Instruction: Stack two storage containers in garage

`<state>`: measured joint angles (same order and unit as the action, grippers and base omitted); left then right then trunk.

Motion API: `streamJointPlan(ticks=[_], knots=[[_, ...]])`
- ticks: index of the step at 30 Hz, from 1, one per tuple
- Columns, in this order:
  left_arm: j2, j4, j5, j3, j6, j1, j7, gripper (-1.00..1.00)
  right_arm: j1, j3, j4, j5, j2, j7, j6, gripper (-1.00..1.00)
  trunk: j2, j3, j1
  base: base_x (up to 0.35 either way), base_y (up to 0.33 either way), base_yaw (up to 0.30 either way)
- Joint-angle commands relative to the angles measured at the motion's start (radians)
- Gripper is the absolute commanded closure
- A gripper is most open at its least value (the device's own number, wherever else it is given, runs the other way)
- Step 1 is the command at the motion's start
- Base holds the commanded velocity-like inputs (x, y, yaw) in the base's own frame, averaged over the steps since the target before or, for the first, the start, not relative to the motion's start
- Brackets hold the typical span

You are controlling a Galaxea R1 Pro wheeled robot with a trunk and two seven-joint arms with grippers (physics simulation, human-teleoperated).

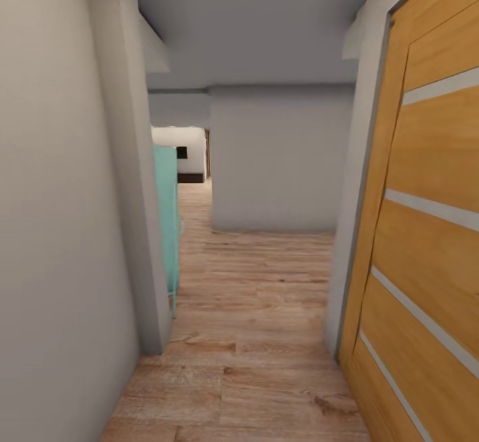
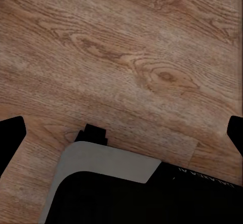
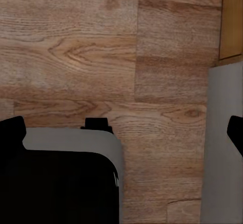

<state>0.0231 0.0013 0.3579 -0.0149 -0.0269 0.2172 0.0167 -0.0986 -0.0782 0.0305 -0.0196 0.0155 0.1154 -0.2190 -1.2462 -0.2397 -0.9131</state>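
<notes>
Black fingers [image 2: 11, 133] spread over grainy wood-plank flooring [image 2: 126, 57].

Home hallway: plank floor [image 1: 253, 335], wooden door [image 1: 426, 229]

The floor [image 1: 253, 335] is matt wood plank, light brown, with clear grain and dark knots; the wrist views show the same boards [image 2: 126, 57] close up, their swirls and seams plain. At 3 o'clock a door [image 1: 426, 242] is smooth honey-coloured wood crossed by pale grey strips. The walls [image 1: 60, 229] look like flat, matt grey plaster. At 9 o'clock a teal object [image 1: 167, 222] looks smooth and plain. The robot base [image 3: 61, 183] is smooth black with a matt grey edge.
</notes>
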Motion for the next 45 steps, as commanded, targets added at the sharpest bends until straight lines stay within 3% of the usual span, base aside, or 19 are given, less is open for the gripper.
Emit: streamJointPlan(ticks=[1,45], knots=[[0.000,0.000,0.004,-0.002,-0.003,0.001,0.002,-1.00,-0.001,-0.008,0.003,-0.002,0.000,0.004,-0.005,-1.00,-0.001,-0.001,-0.001,0.324,0.000,0.000],[-0.009,0.002,0.001,-0.002,-0.007,0.001,0.002,-1.00,-0.002,-0.008,0.002,-0.003,-0.002,0.006,-0.003,-1.00,-0.001,-0.001,-0.001,0.324,0.000,0.000]])
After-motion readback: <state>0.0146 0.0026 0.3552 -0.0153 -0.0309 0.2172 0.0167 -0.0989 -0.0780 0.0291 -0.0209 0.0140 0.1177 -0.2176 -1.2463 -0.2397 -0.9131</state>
